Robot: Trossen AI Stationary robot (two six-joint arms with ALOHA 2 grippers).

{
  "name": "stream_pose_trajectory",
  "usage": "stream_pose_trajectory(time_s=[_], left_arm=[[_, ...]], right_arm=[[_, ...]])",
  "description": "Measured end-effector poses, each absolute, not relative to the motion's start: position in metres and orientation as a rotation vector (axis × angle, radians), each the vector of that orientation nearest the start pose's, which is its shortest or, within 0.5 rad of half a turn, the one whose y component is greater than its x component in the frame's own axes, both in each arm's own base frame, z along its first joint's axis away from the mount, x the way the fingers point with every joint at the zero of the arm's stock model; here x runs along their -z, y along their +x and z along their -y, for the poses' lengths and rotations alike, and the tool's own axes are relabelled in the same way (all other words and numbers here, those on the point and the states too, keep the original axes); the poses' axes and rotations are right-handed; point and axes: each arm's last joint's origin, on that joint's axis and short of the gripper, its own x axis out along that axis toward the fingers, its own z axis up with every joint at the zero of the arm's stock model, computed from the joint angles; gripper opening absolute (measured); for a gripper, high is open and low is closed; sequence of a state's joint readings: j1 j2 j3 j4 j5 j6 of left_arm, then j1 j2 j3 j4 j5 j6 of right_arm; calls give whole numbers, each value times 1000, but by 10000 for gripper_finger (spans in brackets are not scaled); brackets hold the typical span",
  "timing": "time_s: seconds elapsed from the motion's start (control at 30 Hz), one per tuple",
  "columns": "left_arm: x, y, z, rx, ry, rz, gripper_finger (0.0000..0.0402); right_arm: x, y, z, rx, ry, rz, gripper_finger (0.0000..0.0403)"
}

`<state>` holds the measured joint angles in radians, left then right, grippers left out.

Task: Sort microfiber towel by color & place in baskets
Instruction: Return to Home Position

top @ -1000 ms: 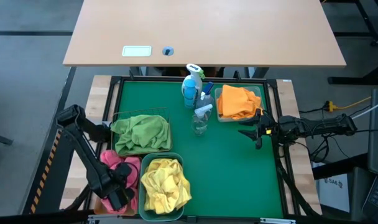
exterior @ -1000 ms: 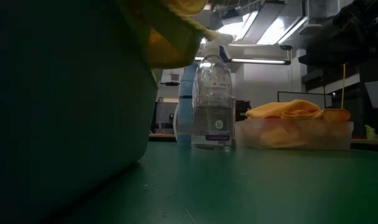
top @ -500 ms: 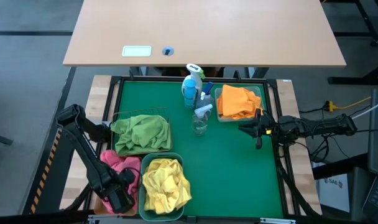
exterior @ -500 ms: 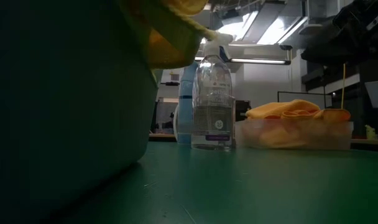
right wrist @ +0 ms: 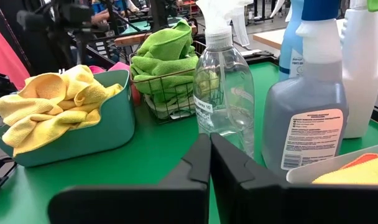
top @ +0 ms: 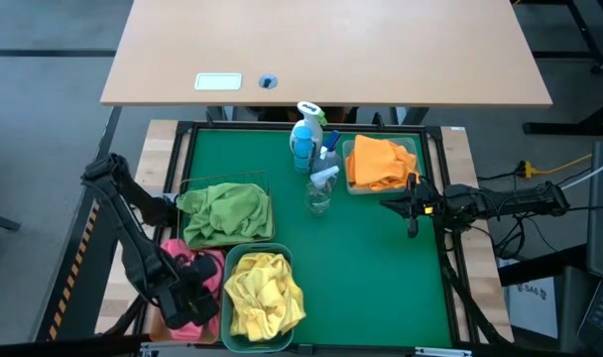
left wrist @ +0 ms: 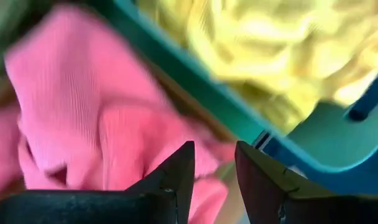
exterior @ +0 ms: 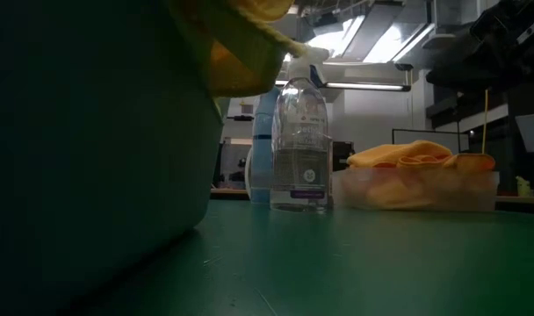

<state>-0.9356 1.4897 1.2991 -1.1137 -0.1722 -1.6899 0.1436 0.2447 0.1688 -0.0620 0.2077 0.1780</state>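
High view: on the green tray (top: 381, 278), four baskets each hold one colour, so sorting looks finished. Green fills the wire basket (top: 222, 180), yellow the teal basket (top: 257, 248), pink the amber basket (top: 159, 323), orange the clear basket (top: 413, 149). The left tool (left wrist: 212, 168) hovers slightly spread and empty over the pink towels (left wrist: 83, 112); the right tool (right wrist: 210, 155), pressed together, waits right.

pink towel (left wrist: 83, 112), yellow towel (top: 265, 291), teal basket (right wrist: 96, 134)
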Motion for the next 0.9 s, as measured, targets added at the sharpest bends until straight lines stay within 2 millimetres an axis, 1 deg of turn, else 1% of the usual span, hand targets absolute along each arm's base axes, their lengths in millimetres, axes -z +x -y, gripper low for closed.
stream_pose_trajectory(time_s=[0.1, 0.2, 0.37, 0.53, 0.6, 0.67, 0.8, 0.9], left_arm=[[-293, 167, 214, -400, -728, -1161, 110], [-299, 165, 210, -384, -723, -1119, 110], [-304, 165, 205, -392, -704, -1021, 110], [-309, 172, 202, -386, -555, -796, 110], [-311, 177, 199, -395, -499, -708, 110], [-313, 185, 194, -409, -460, -655, 110], [-315, 205, 182, -391, -381, -657, 110], [-318, 224, 169, -349, -252, -658, 110]], right_arm=[[-196, 108, -10, 76, 154, -130, 3], [-196, 108, -10, 76, 154, -130, 6], [-195, 108, -10, 76, 153, -130, 5], [-196, 108, -10, 76, 153, -130, 2], [-196, 108, -10, 76, 153, -130, 2], [-196, 108, -10, 76, 153, -130, 4], [-195, 108, -10, 76, 153, -130, 4], [-196, 108, -10, 76, 153, -130, 4]])
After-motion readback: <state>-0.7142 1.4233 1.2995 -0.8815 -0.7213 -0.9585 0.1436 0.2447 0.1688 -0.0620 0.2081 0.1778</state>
